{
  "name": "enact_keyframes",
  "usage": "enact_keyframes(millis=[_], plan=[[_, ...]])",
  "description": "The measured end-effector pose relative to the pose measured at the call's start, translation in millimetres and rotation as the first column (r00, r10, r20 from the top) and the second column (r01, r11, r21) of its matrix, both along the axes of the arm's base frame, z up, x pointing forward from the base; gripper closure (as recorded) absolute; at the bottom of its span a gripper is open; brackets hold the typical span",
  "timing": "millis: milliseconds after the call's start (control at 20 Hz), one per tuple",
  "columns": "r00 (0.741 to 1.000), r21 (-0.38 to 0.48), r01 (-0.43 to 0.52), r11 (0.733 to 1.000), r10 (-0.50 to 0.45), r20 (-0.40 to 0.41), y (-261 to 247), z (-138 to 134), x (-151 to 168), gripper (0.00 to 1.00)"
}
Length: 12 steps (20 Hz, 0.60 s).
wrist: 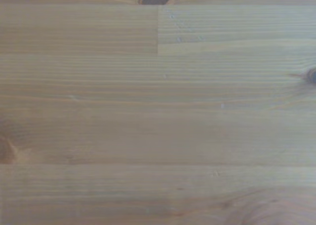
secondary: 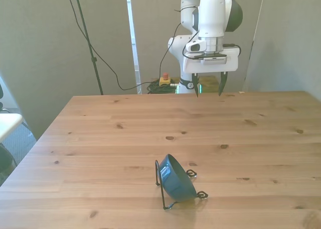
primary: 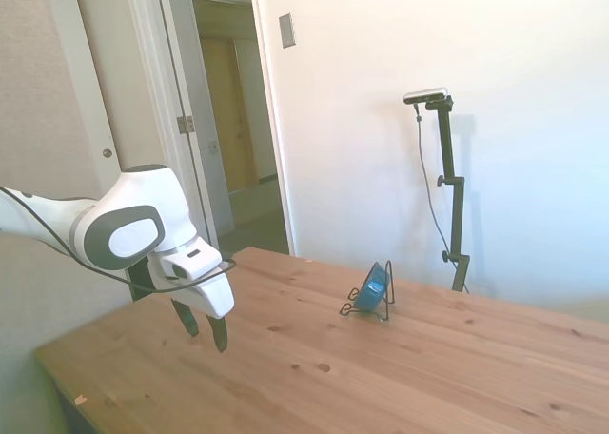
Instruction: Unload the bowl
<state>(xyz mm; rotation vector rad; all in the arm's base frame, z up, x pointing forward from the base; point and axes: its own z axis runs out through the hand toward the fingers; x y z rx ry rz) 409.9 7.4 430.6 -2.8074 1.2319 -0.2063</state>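
Bowl, small, round and teal-blue [primary: 374, 288], stands on its edge in a thin black wire rack [primary: 365, 310] on the wooden table [primary: 314, 377] in the side view, well apart from the white arm's two-finger gripper [primary: 205, 327]. In the front view, the bowl [secondary: 176, 179] leans in the rack [secondary: 165, 191], its opening facing the front view's right; the gripper [secondary: 209, 90] hovers with jaws spread, holding nothing. The wrist view shows only bare table boards [wrist: 158, 111].

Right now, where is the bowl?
In the front view, the bowl stands on edge in the wire rack near the table's near edge, far from the pincer.
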Motion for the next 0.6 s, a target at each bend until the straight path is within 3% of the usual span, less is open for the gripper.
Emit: enact_keyframes(millis=[200,600], plan=[[1.000,0.004,0.003,1.000,-0.003,0.026,-9,4,8,0.00],[0.972,-0.106,0.148,0.983,-0.124,0.199,-74,28,123,0.00]])
